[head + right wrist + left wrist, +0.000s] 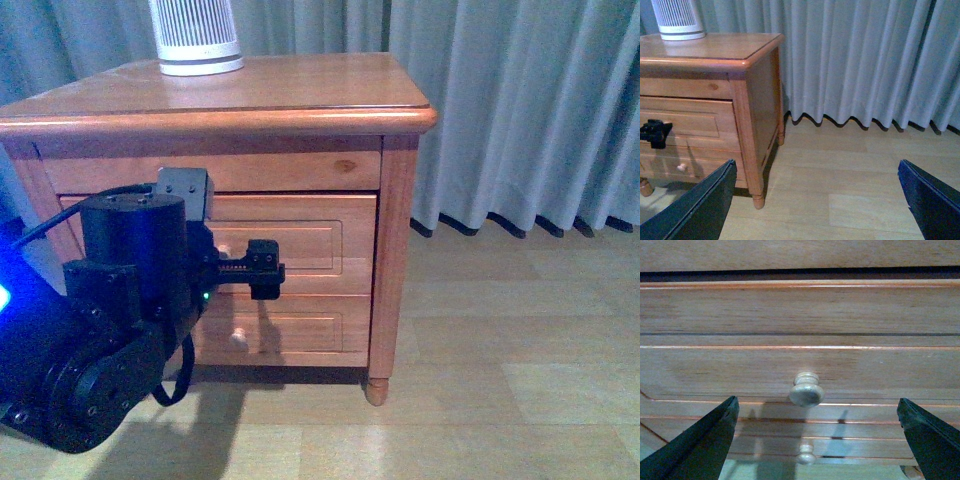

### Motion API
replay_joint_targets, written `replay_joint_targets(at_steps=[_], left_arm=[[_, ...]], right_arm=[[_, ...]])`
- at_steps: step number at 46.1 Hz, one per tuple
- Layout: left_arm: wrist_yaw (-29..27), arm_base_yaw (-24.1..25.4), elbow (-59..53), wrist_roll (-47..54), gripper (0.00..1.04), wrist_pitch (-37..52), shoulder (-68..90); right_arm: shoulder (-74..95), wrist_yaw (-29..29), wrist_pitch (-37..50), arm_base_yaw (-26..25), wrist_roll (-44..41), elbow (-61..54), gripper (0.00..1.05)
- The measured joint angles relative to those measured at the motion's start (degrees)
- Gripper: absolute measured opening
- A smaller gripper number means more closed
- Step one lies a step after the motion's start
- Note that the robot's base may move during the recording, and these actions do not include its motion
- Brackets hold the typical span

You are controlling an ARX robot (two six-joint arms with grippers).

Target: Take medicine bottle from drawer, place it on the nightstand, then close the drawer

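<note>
Wide-spread, empty left gripper (816,401) flanks the drawer (800,365) knob (806,392).
Drawer front runs lengthwise across the frame, knob jutting at lower centre; right gripper (816,162) gapes empty.

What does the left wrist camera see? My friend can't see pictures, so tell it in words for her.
The robot's left hand is open in front of the upper drawer, its two dark fingers spread either side of the round wooden knob without touching it. The lower drawer and its small knob show too.
</note>
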Motion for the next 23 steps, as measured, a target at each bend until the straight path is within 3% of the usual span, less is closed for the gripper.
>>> replay_joint_targets(at_steps=[23], left_arm=[[0.4,1.4,6.5,-0.2,0.98,-1.8,5.7]], right_arm=[[0.0,0.0,0.0,0.0,0.0,0.0,0.98]])
